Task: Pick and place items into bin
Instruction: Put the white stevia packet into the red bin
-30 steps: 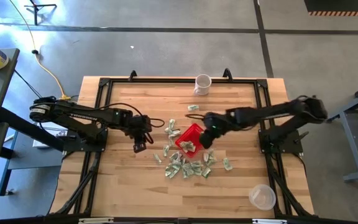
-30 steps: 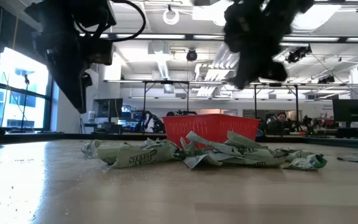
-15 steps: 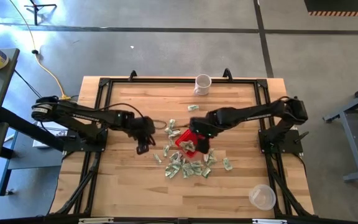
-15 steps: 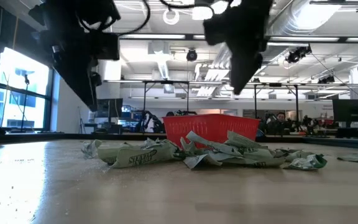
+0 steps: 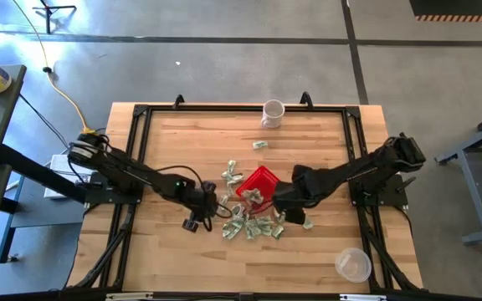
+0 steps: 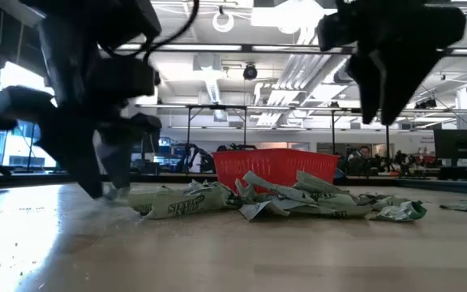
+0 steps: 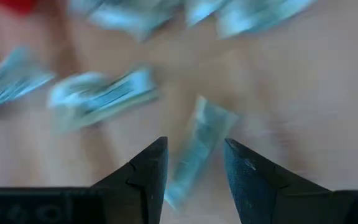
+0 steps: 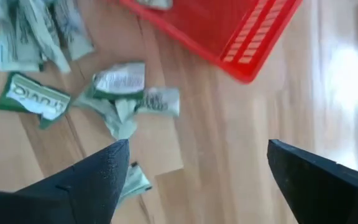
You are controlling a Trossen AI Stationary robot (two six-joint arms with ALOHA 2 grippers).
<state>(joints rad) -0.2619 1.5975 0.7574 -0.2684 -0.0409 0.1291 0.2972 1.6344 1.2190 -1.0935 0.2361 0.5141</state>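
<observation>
Straddling a folded item [image 7: 194, 149] on the bench just left of the red bin [image 5: 259, 182], the left gripper [image 7: 194, 177] is spread, item's long axis between its fingers; right gripper [image 8: 194, 180] hangs released near bin.

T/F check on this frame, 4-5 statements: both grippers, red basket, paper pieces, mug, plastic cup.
1. The left gripper is open over a crumpled green-and-white paper piece. True.
2. The right gripper is shut on a paper piece. False: its fingers stand wide open, with nothing between them.
3. The small square red plastic basket is empty. False: a few pieces lie inside.
4. The white mug stands at the table's far edge. True.
5. The clear plastic cup sits inside the basket. False: it stands apart, near the table's front right corner.
</observation>
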